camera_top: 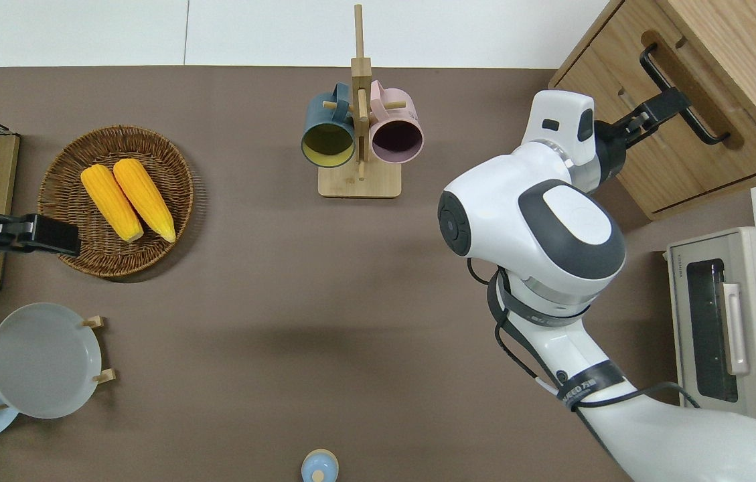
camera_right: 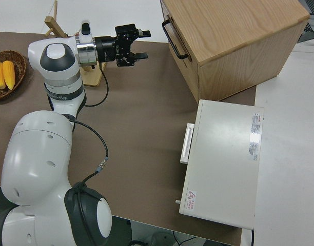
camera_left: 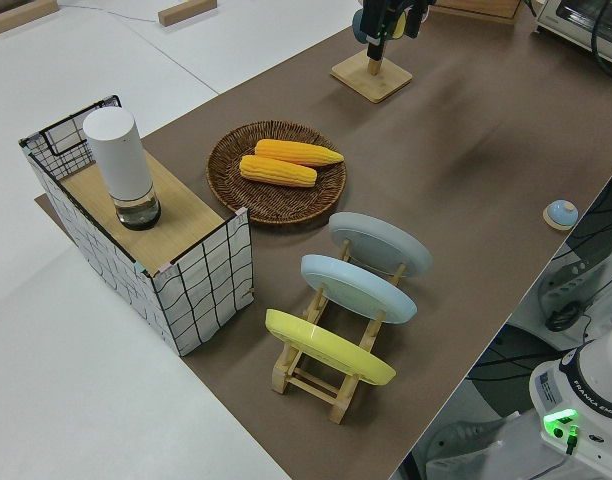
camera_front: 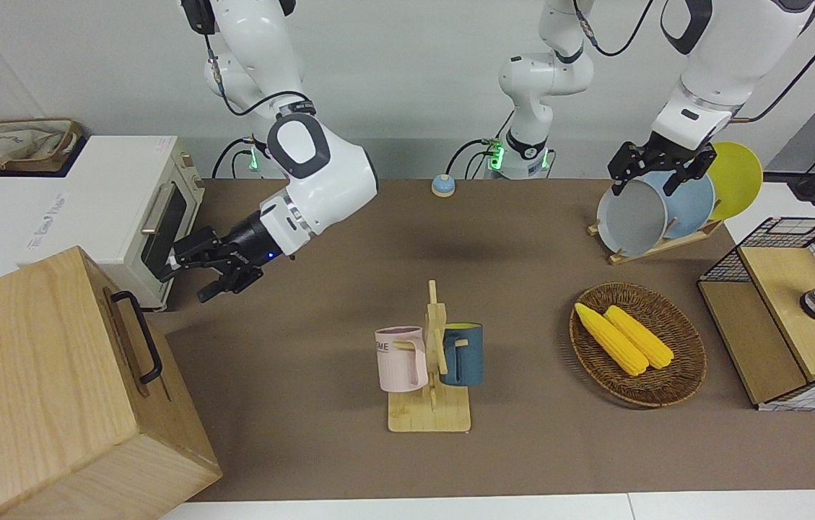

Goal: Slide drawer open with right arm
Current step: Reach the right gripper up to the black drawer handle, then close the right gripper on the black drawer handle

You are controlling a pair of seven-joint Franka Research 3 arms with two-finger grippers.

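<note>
The step in hand was the approach: the right gripper hung in the air, its fingers parted and holding nothing, pointed toward the front of the big pale wooden cabinet at the right arm's end of the table. In the right side view a clear gap showed between the fingertips and the black loop handle, so no contact had been made, though the overhead view put the gripper over the cabinet's front face. The drawer sat flush in the cabinet, apparently fully closed, farther from the robots than the white toaster oven. The next move, as I judge it, called for closing that gap and bringing the open fingers around the handle's bar, then shutting them before any pull (the bar is thin and stands only a little off the drawer front, so alignment would matter). The pull itself would need to run straight out along the drawer's travel. The left arm was parked.
</note>
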